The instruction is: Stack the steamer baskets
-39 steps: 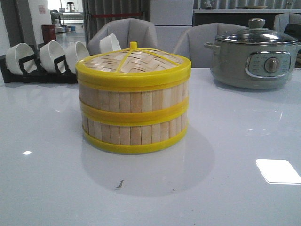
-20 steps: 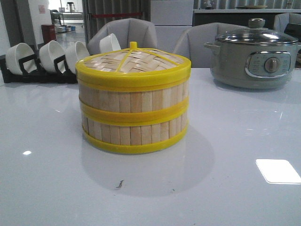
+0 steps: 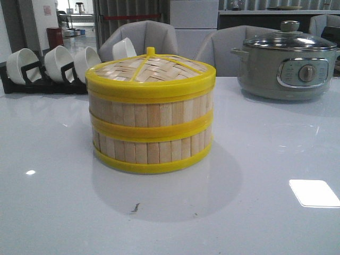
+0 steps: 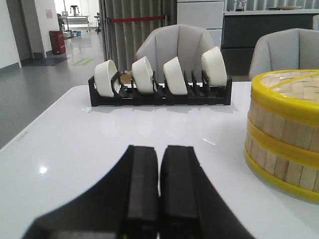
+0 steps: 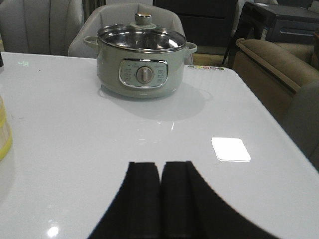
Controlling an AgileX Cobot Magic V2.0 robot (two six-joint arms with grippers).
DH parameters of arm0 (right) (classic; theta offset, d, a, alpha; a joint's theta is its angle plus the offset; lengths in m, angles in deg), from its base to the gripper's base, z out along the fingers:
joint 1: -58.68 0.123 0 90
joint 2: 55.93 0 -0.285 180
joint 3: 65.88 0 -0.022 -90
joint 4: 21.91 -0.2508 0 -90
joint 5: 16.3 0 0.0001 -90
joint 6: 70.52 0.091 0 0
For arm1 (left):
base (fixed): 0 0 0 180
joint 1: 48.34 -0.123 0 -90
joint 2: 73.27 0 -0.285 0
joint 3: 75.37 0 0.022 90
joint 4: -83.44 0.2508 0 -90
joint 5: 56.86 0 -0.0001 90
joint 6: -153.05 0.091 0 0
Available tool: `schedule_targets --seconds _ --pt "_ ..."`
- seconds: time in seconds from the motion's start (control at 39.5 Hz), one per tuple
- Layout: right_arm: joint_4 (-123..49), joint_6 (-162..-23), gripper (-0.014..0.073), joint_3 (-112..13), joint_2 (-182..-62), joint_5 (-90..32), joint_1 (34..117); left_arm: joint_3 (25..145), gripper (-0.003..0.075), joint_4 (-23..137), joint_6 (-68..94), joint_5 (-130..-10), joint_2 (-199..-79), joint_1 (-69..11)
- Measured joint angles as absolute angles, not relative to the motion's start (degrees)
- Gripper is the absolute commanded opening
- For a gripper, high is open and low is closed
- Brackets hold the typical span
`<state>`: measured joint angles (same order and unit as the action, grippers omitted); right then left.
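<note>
Yellow rims and light-wood slats, that's what you're looking at: the two steamer baskets [image 3: 151,133] sit one on top of the other in the middle of the white glossy surface [image 3: 255,212], edges lined up so the rims where they meet read as one yellow band. The slats run vertical all the way round. On top sits the woven bamboo lid [image 3: 150,70] with its yellow rim and little yellow knob, seated flat.

Your left gripper [image 4: 159,184] is low over the surface, well to the side of the stack, fingers pressed together with nothing in them. Same for the right gripper [image 5: 160,191]: closed up, empty, pointing toward the grey electric pot [image 5: 142,62]. Behind the stack there's a black rack [image 4: 159,94] holding white bowls [image 4: 142,74] on edge.
</note>
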<state>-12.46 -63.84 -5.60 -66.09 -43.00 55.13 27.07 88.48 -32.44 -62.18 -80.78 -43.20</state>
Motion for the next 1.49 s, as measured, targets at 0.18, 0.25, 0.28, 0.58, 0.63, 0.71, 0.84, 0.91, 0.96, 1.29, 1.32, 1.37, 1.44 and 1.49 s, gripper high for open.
schedule_targets --seconds 0.18,0.25,0.28,0.58,0.63,0.71,0.84,0.91,0.96,1.29,1.32,1.37,1.44,1.49 --pt "-9.15 -63.84 0.0069 -5.6 -66.09 -43.38 55.13 27.07 0.0087 88.48 -32.44 -62.18 -80.78 -43.2" --pt "-8.47 -63.84 0.0066 -5.56 -66.03 -43.68 55.13 27.07 0.0087 88.48 -32.44 -62.18 -80.78 -43.2" --pt "-8.47 -63.84 0.0064 -5.45 -65.83 -43.68 55.13 27.07 0.0087 88.48 -32.44 -62.18 -80.78 -43.2" --pt "-12.46 -63.84 0.0028 5.73 -62.97 -33.61 55.13 27.07 0.0087 88.48 -32.33 -62.18 -80.78 -43.2" --pt "-14.04 -63.84 0.0028 8.16 -62.98 -31.18 55.13 27.07 0.0087 88.48 -32.33 -62.18 -80.78 -43.2" --pt "-16.22 -63.84 0.0028 11.53 -62.98 -27.46 55.13 27.07 0.0087 88.48 -32.33 -62.18 -80.78 -43.2" --pt "-17.96 -63.84 0.0028 13.02 -62.98 -24.72 55.13 27.07 0.0087 88.48 -32.33 -62.18 -80.78 -43.2" --pt "-18.31 -63.84 0.0028 13.1 -62.98 -23.85 55.13 27.07 0.0087 88.48 -32.33 -62.18 -80.78 -43.2" --pt "-18.42 -63.84 0.0028 13.1 -62.98 -23.61 55.13 27.07 0.0087 88.48 -32.33 -62.18 -80.78 -43.2" --pt "-18.87 -63.84 0.0028 13.1 -62.98 -23.6 55.13 27.07 0.0087 88.48 -32.33 -62.18 -80.78 -43.2" --pt "-18.87 -63.84 0.0028 13.1 -62.98 -23.6 55.13 27.07 0.0087 88.48 -32.33 -62.18 -80.78 -43.2" --pt "-18.87 -63.84 0.0028 13.1 -62.98 -23.6 55.13 27.07 0.0087 88.48 -32.33 -62.18 -80.78 -43.2" --pt "-18.9 -63.84 0.0028 13.1 -62.98 -23.6 55.13 27.07 0.0087 88.48 -32.33 -62.18 -80.78 -43.2" --pt "-18.9 -63.84 0.0028 13.1 -62.98 -23.6 55.13 27.07 0.0087 88.48 -32.33 -62.18 -80.78 -43.2"
